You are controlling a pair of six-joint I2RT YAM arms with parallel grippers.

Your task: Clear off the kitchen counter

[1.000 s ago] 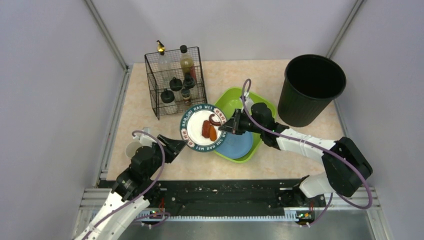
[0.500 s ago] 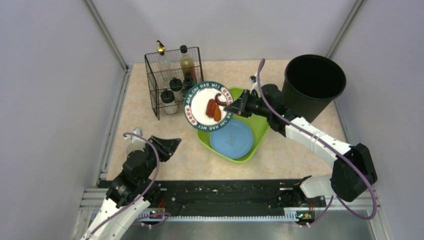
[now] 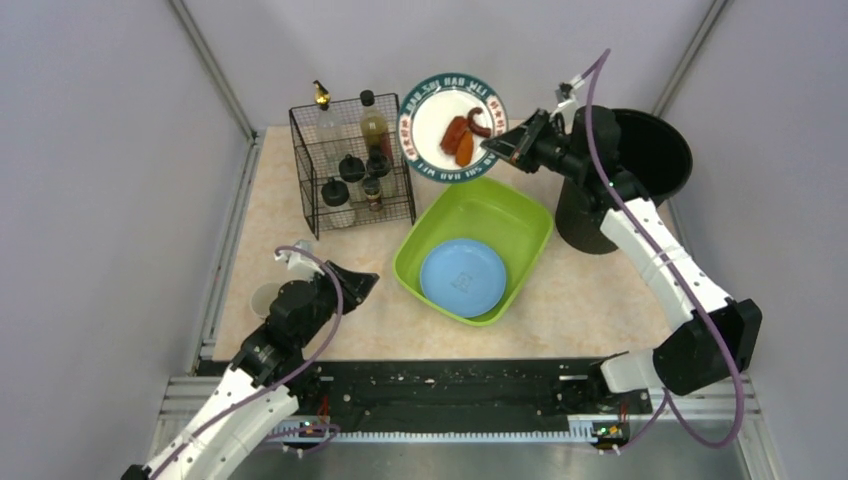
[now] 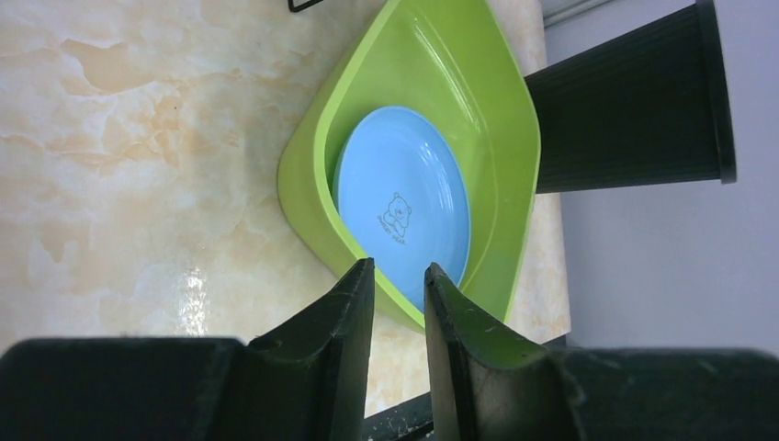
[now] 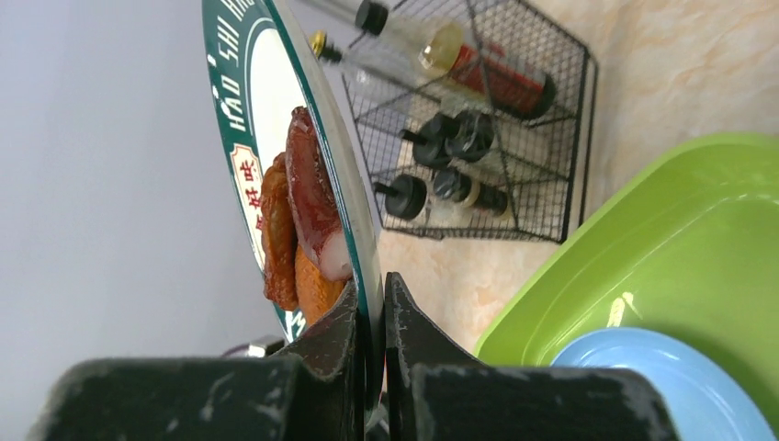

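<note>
The top external and right wrist views show the right gripper [image 5: 374, 289] clamped on the plate [image 5: 266, 101] rim, held above the kitchen counter [image 3: 600, 290] beside the black bin [image 3: 660, 150]. The left gripper [image 4: 398, 271] is narrowly parted and seems empty.

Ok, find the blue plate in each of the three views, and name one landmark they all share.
Top external: the blue plate lies flat in the green tub, just below the picture's centre.
Left wrist: blue plate at centre, resting inside the tub.
Right wrist: only part of it shows, at the bottom right corner.
Shared landmark: the green tub around the plate.
</note>
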